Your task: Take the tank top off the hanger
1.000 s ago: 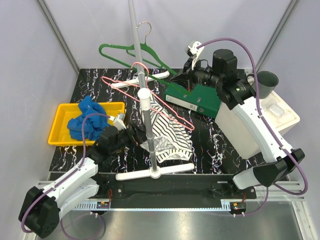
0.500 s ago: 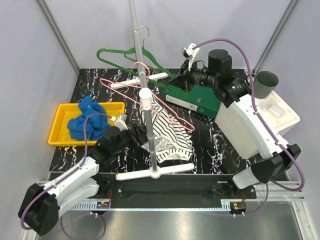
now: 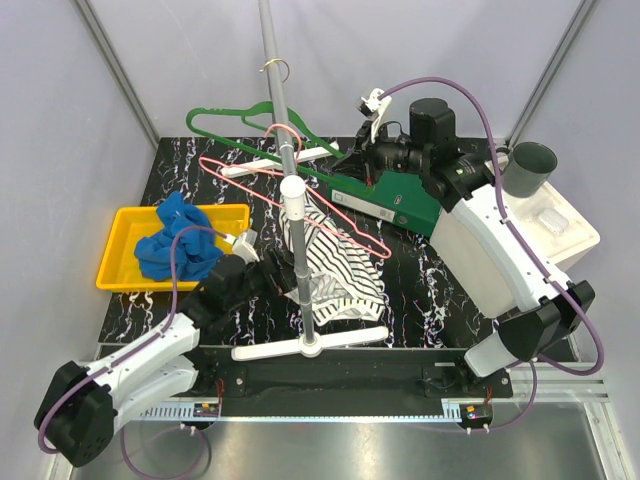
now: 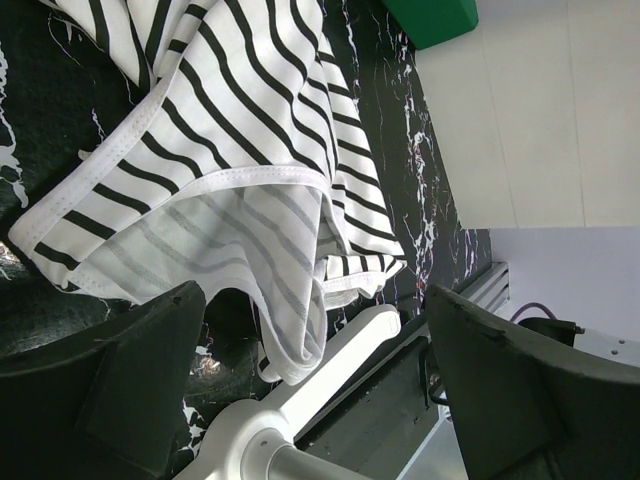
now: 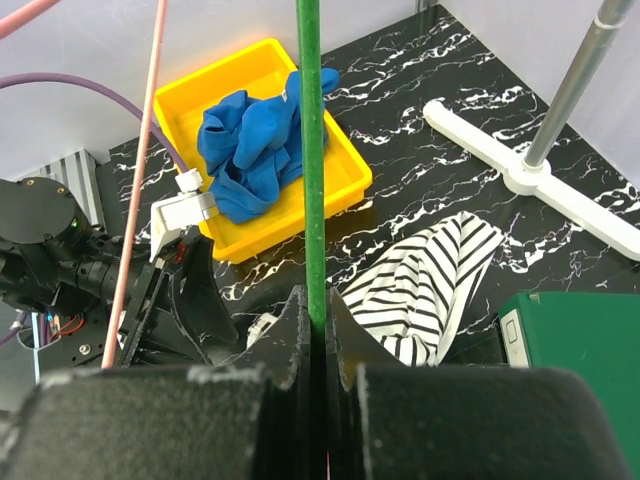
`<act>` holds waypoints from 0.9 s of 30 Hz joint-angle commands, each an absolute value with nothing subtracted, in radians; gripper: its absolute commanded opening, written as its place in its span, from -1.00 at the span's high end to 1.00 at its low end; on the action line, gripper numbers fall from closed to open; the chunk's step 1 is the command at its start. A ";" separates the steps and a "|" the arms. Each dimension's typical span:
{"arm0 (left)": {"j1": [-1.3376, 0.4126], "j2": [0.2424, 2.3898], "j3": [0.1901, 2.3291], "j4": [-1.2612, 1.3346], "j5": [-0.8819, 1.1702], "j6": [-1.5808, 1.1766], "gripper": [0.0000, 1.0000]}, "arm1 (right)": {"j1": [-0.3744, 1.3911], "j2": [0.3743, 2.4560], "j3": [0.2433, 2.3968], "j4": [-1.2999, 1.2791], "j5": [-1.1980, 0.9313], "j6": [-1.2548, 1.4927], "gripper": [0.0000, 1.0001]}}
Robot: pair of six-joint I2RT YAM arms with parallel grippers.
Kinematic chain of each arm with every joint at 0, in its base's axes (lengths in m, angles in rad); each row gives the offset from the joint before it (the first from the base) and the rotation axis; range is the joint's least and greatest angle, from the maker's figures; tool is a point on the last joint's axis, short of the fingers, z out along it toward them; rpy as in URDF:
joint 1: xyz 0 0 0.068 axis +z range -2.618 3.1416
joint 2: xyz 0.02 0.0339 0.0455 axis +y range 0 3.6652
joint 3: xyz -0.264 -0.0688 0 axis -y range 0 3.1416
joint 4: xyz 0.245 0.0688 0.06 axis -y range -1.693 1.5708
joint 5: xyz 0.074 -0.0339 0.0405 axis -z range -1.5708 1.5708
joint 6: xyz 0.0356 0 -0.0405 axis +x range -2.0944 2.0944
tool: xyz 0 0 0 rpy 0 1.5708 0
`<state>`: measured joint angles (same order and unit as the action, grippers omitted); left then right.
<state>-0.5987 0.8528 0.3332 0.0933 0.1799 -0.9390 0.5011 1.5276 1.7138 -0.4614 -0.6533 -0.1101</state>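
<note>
tank top (image 3: 340,272) on black marbled table (image 3: 180,170), grey walls (image 3: 60,150).

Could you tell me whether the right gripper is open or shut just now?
Shut. The right gripper has its fingers pressed together on the thin bar of the green hanger, leaving no gap.

Bright, even light, soft shadows; all sharp, only the right claw (image 5: 318,312) blurs near its lens.

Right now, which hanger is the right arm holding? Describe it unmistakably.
Start at the metal rack pole mid-table. Two hangers sit beside it; the right gripper is shut on the thick green hanger, not the thin pink wire hanger.
</note>
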 commanded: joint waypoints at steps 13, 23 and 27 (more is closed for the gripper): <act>-0.641 1.008 0.410 0.143 0.074 -0.908 -0.96 | 0.515 1.392 1.576 -0.434 -0.160 0.208 -0.99; -0.684 1.196 0.414 0.293 0.032 -0.939 -0.96 | 0.512 1.051 1.171 -0.448 0.204 0.420 -0.99; -0.718 1.278 0.417 0.344 0.017 -0.968 -0.96 | 0.512 0.936 1.004 -0.437 0.265 0.459 -0.99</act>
